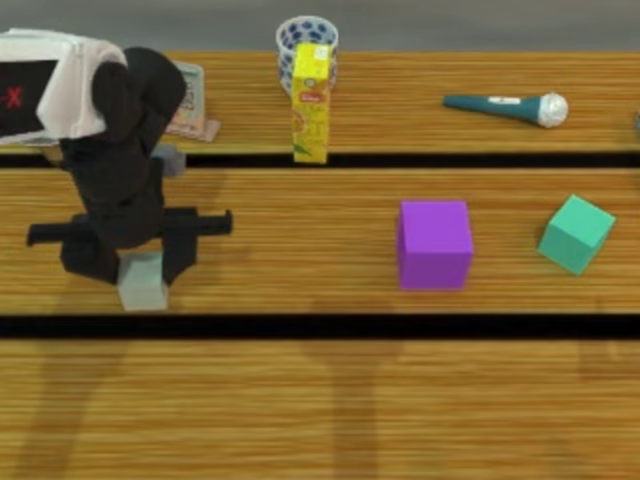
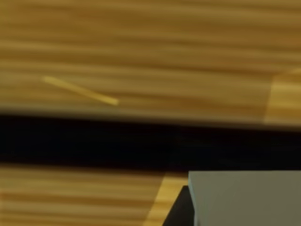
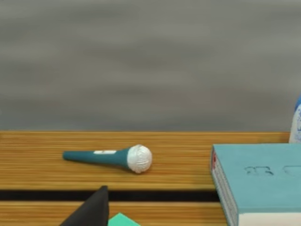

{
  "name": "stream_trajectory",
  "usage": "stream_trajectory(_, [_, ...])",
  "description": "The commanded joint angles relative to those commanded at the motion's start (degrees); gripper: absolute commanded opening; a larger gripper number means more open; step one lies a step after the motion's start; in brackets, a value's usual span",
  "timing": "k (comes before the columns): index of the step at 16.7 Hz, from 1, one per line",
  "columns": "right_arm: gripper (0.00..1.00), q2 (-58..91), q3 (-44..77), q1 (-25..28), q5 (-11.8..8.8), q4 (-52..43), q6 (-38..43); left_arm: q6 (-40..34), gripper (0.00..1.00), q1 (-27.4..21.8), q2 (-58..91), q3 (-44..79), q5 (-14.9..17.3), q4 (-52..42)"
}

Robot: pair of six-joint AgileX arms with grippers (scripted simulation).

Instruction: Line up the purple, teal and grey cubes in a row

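Clearly our left gripper [image 1: 140,262] sits over the grey cube [image 1: 143,283] at the table's left — whether it grips yet, we cannot tell. Small, stiff, likely light: take its flat opposite sides. Purple cube [image 1: 435,244] and teal cube [image 1: 576,233] lie right.

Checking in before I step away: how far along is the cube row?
Nothing is lined up yet. The purple cube sits mid-table, with the teal cube tilted near the right edge, both untouched. In hand: the left gripper is down over the grey cube at the left side. Left: bring grey and teal beside purple. The right arm is out of the top view.
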Motion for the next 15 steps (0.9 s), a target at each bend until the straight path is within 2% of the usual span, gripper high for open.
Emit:
stream_trajectory(6, [1.0, 0.0, 0.0, 0.0, 0.0, 0.0, 0.0, 0.06, 0.0, -0.28, -0.9, 0.99, -0.02, -1.56])
stream_trajectory(8, [1.0, 0.0, 0.0, 0.0, 0.0, 0.0, 0.0, -1.25, 0.0, -1.76, 0.68, 2.95, -0.04, -2.74])
stream_trajectory(11, [1.0, 0.0, 0.0, 0.0, 0.0, 0.0, 0.0, -5.87, 0.0, -6.63, 5.92, 10.48, -0.1, -6.65])
stream_trajectory(15, [1.0, 0.0, 0.0, 0.0, 0.0, 0.0, 0.0, -14.73, 0.0, -16.12, 15.63, 28.02, -0.15, -14.19])
